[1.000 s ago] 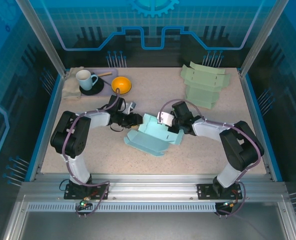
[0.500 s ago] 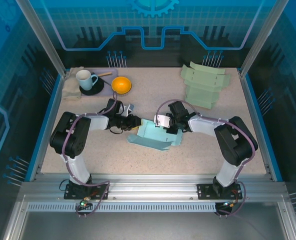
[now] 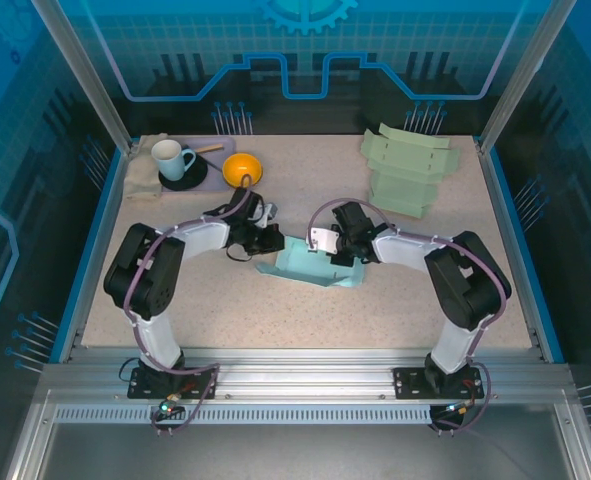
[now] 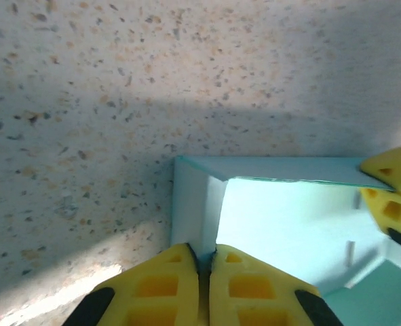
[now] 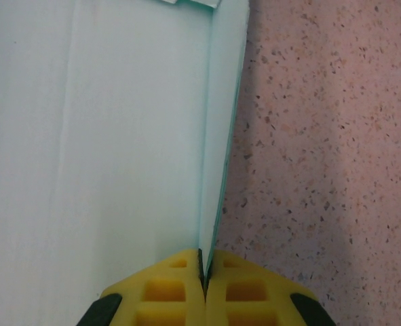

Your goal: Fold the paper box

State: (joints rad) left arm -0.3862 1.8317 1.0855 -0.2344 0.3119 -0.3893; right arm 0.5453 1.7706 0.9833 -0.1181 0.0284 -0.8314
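1. I read the left claw (image 4: 203,255) as closed, pinching a wall of the paper box (image 3: 310,266) at its left corner.
2. The right claw (image 5: 203,263) is clamped on a thin upright wall edge of the same box.
3. The box lies mid-surface (image 3: 275,320), with bare speckled room between it and the near edge.
4. The orange bowl (image 3: 242,170) stands near, just behind the left claw; the green blanks (image 3: 410,170) lie well apart, far right.

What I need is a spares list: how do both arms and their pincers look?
Both the left arm and right arm have black joint housings, pale grey links and looping mauve cables. The left pincer and right pincer have yellow fingers with square recesses, black behind.
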